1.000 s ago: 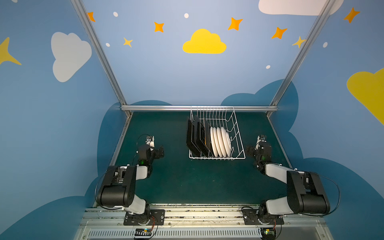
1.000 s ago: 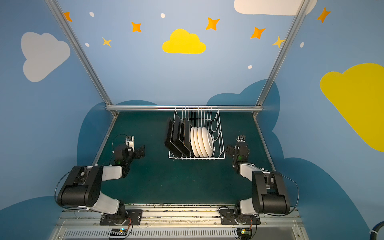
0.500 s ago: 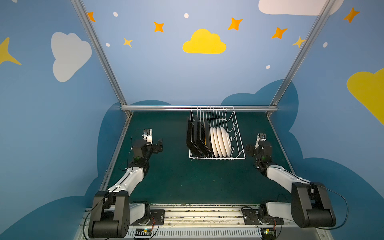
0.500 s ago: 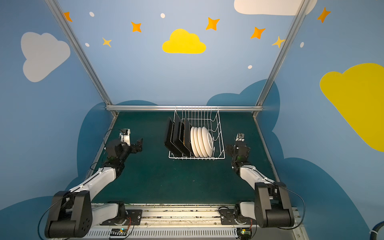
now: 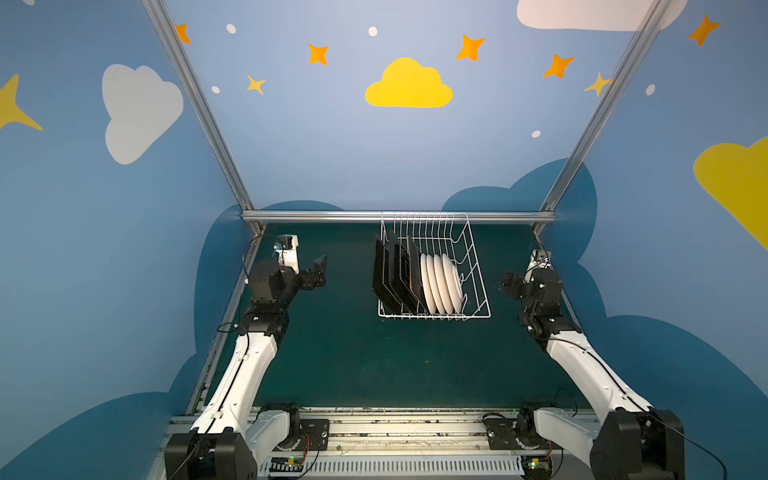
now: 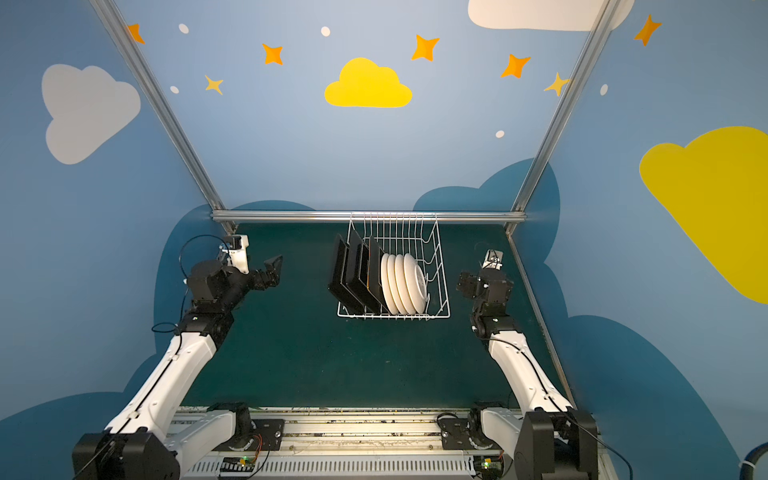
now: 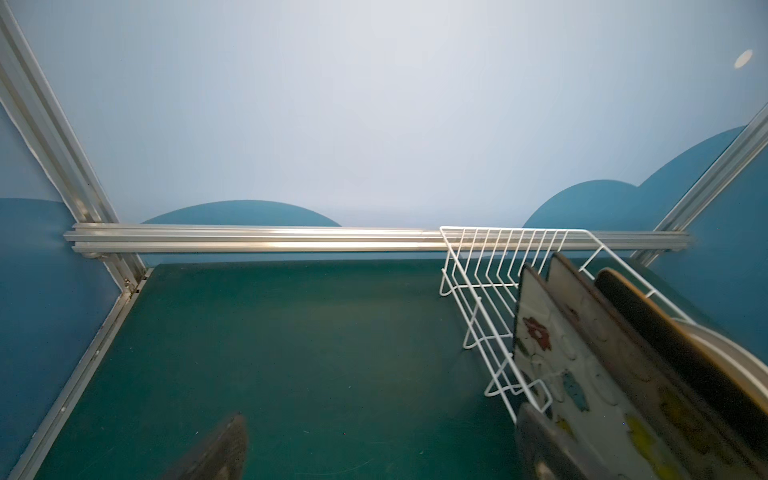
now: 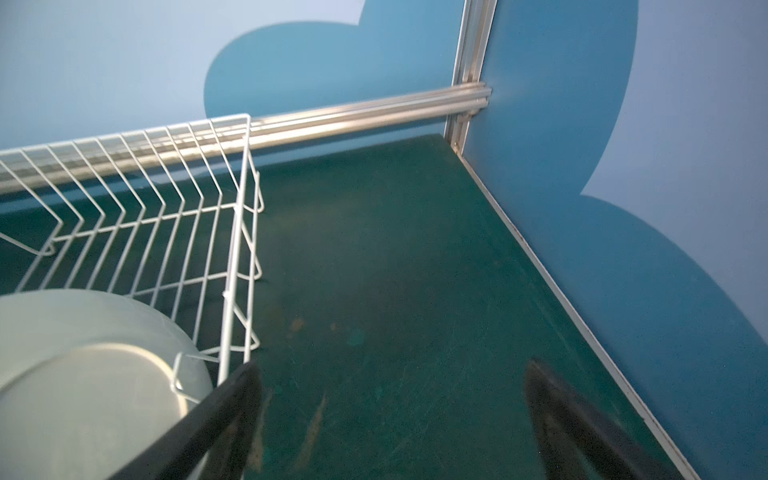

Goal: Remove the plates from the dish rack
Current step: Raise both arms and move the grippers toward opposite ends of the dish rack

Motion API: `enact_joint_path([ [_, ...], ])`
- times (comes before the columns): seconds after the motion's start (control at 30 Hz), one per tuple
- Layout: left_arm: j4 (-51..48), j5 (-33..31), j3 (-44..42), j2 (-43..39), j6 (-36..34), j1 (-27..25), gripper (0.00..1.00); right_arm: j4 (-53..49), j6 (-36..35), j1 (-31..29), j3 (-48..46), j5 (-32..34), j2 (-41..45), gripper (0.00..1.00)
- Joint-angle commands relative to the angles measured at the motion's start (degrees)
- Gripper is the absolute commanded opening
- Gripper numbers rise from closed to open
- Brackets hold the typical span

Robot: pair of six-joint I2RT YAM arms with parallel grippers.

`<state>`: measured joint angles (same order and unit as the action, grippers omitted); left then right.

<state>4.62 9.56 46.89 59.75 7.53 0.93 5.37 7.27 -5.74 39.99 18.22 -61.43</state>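
1. Well back on the dark green table mat [image 5: 353, 353], the white wire dish rack [image 5: 434, 317] [image 6: 395, 318] stands against the far aluminium rail [image 5: 332, 216].
2. Three black-backed rounded-square plates [image 5: 392, 274] [image 6: 353, 274] stand on edge in the rack's left half, leaning left.
3. Four round white plates [image 5: 442, 284] [image 6: 405, 284] stand on edge just beside them, in the middle of the rack.
4. The left gripper [image 5: 319, 272] [image 6: 272, 270] hovers over the mat well apart from the rack's left side, with bare mat between them in both top views.
5. Its wrist view shows its dark fingers [image 7: 220, 453] spread wide with nothing between them, and the pale flower-patterned face of a square plate [image 7: 552, 357] ahead.
6. The right gripper [image 5: 509, 284] [image 6: 467, 284] hangs near the rack's right side, not touching it.
7. Its wrist view shows its fingers [image 8: 552, 407] parted wide over bare mat, one close beside the rack's near corner [image 8: 232, 332] and the outermost white plate [image 8: 83, 374].
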Motion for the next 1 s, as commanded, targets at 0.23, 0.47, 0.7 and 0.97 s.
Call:
enact_joint_path([
  [0.23, -25.05, 9.16, 18.37, 5.1, 5.07, -2.65, 1.0, -8.37, -2.08, -0.02, 4.65, -19.04, 7.89, 0.98],
  [0.47, -31.48, 10.15, 25.32, 9.51, 9.11, -6.65, 1.0, -18.75, -2.97, -0.16, 11.86, -26.35, 8.58, 0.98],
  [0.7, -39.67, 11.81, 33.6, 16.31, 12.5, -9.22, 1.0, -25.71, -3.47, -0.39, 18.7, -36.27, 7.15, 0.98],
  [0.97, -48.09, 9.39, 41.49, 24.91, 12.31, -14.32, 0.97, -31.92, -4.24, -1.02, 24.0, -43.39, 4.01, 0.98],
])
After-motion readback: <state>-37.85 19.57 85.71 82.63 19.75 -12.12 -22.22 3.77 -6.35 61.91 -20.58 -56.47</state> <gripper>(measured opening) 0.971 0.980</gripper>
